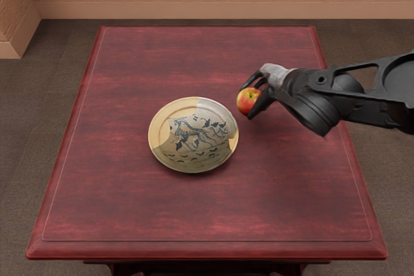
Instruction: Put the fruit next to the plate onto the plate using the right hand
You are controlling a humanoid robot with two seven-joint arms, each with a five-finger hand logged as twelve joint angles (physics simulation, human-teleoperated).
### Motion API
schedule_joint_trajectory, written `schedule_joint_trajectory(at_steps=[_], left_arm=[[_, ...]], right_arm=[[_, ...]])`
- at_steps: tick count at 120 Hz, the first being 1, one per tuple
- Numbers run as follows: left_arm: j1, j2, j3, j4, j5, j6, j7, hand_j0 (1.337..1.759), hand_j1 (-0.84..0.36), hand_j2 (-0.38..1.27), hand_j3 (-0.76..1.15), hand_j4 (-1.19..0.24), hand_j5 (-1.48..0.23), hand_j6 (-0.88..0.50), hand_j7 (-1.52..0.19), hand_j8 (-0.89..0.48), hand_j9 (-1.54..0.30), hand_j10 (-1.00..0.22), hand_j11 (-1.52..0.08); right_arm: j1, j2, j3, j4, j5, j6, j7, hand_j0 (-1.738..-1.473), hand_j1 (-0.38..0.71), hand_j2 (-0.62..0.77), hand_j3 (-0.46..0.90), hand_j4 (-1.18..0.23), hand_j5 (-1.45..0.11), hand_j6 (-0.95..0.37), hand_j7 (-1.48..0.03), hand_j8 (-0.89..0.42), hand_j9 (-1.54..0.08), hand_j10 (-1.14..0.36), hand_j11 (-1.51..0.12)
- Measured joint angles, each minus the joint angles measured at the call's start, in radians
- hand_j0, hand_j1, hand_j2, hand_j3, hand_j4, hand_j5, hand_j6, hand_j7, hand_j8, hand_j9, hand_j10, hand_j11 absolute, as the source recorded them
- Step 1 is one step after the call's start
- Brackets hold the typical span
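Observation:
A red and yellow apple is held just right of the plate, slightly above the table. My right hand comes in from the right edge and its dark fingers are curled around the apple from behind and the right. The plate is a cream dish with a blue painted figure, lying near the middle of the red table. The apple is beside the plate's right rim, not over it. No left arm shows.
The red wooden table fills most of the view, with brown floor around it and a beige wall behind. My right forearm stretches over the table's right side.

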State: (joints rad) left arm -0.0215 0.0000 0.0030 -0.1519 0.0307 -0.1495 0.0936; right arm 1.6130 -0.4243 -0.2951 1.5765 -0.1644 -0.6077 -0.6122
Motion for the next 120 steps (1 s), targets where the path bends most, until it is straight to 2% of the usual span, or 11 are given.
schedule_joint_trajectory(at_steps=[18,44,68,99,120], left_arm=[[0.000,0.000,0.000,0.000,0.000,0.000,0.000,1.658,0.07,0.05,0.00,-0.23,-0.30,-0.23,-0.30,-0.23,-0.30,-0.23,-0.30],[0.000,0.000,0.000,0.000,0.000,0.000,0.000,1.658,0.07,0.05,0.00,-0.23,-0.30,-0.23,-0.30,-0.23,-0.30,-0.23,-0.30],[0.000,0.000,0.000,0.000,0.000,0.000,0.000,1.658,0.07,0.05,0.00,-0.23,-0.30,-0.23,-0.30,-0.23,-0.30,-0.23,-0.30],[0.000,0.000,0.000,0.000,0.000,0.000,0.000,1.658,0.07,0.05,0.00,-0.23,-0.30,-0.23,-0.30,-0.23,-0.30,-0.23,-0.30],[0.000,0.000,0.000,0.000,0.000,0.000,0.000,1.658,0.07,0.05,0.00,-0.23,-0.30,-0.23,-0.30,-0.23,-0.30,-0.23,-0.30]], right_arm=[[0.016,0.015,0.040,0.022,0.006,0.000,0.000,-1.657,0.29,0.18,0.00,-0.49,-0.90,-0.32,-0.87,-0.33,-0.88,-0.66,-0.88],[0.017,0.095,0.087,0.019,0.008,0.000,0.000,-1.658,0.31,0.21,0.00,-0.48,-0.93,-0.31,-0.88,-0.32,-0.90,-0.65,-0.90],[-0.018,0.193,0.094,-0.052,0.008,0.001,0.001,-1.658,0.33,0.26,0.00,-0.47,-0.94,-0.30,-0.87,-0.31,-0.91,-0.65,-0.91],[-0.081,0.271,0.095,-0.155,-0.008,0.001,0.002,-1.657,0.29,0.16,0.00,-0.49,-0.92,-0.32,-0.87,-0.32,-0.90,-0.64,-0.91],[-0.104,0.292,0.094,-0.181,-0.012,0.000,0.002,-1.658,0.27,0.14,0.00,-0.52,-0.88,-0.34,-0.83,-0.34,-0.86,-0.61,-0.87]])
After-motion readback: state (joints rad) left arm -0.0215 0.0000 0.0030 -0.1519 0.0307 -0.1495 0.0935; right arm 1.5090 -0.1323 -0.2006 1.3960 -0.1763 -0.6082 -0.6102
